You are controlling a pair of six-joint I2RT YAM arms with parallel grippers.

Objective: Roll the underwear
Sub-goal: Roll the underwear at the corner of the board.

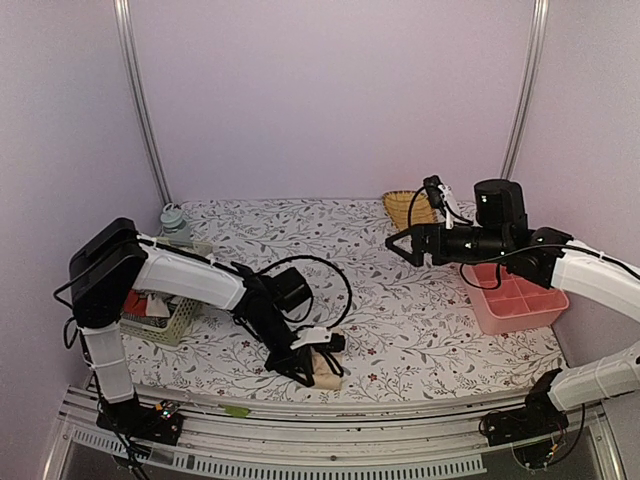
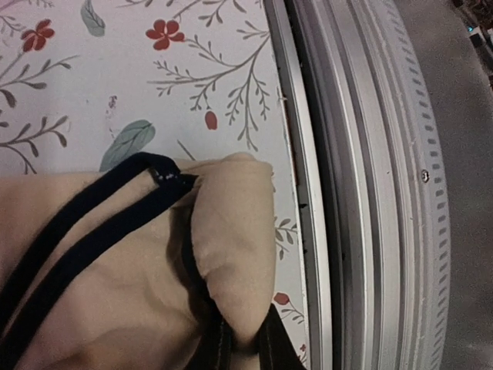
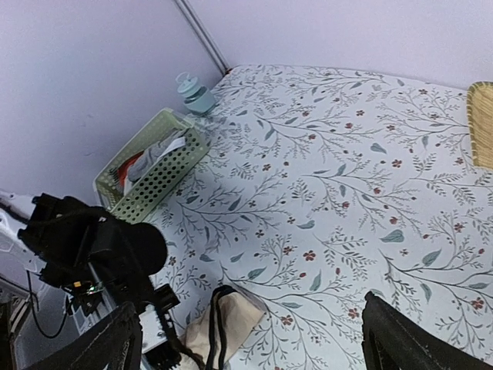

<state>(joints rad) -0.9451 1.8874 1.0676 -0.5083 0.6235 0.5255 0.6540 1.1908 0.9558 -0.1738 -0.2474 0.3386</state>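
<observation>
The beige underwear [image 1: 326, 369] with black edging lies bunched near the table's front edge, by the metal rail. My left gripper [image 1: 303, 356] is down on it, shut on a fold of the beige cloth [image 2: 231, 254]; my dark fingertips [image 2: 283, 351] pinch it at the bottom of the left wrist view. My right gripper [image 1: 400, 245] is open and empty, held high over the right side of the table. In the right wrist view the gripper [image 3: 250, 343] spreads wide, with the beige underwear [image 3: 235, 316] far below. Other underwear lies in the green basket [image 3: 158, 173].
The green basket [image 1: 168, 318] stands at the left edge, with a pale bottle [image 1: 175, 222] behind it. A pink compartment tray [image 1: 512, 300] stands at the right and a woven tray [image 1: 408, 208] at the back. The metal rail [image 2: 362, 193] runs along the front edge.
</observation>
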